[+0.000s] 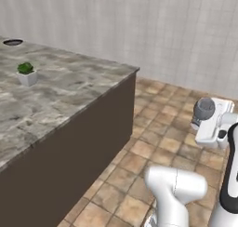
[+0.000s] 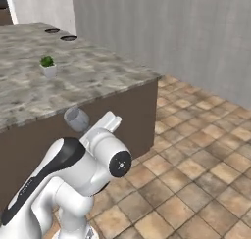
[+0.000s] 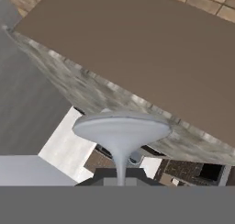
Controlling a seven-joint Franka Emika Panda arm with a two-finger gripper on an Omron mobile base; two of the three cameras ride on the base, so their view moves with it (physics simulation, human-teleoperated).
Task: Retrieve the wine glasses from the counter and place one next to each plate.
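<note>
My gripper (image 3: 121,175) is shut on the stem of a smoky grey, wide-bowled wine glass (image 3: 121,126), whose bowl flares out just beyond the fingertips. From the left base view the glass (image 1: 203,109) hangs in the air over the tiled floor at the end of my white hand (image 1: 213,128), well right of the marble top. In the right base view the same glass (image 2: 77,119) sits in front of the dark brown side panel, held by the gripper (image 2: 98,128). The counter is in view.
A grey-brown marble-topped island (image 1: 69,91) with dark brown sides (image 2: 142,115) stands free of the white tiled wall (image 1: 162,30). A small potted plant (image 1: 26,73) stands on it. Terracotta floor tiles (image 2: 196,174) spread to the right.
</note>
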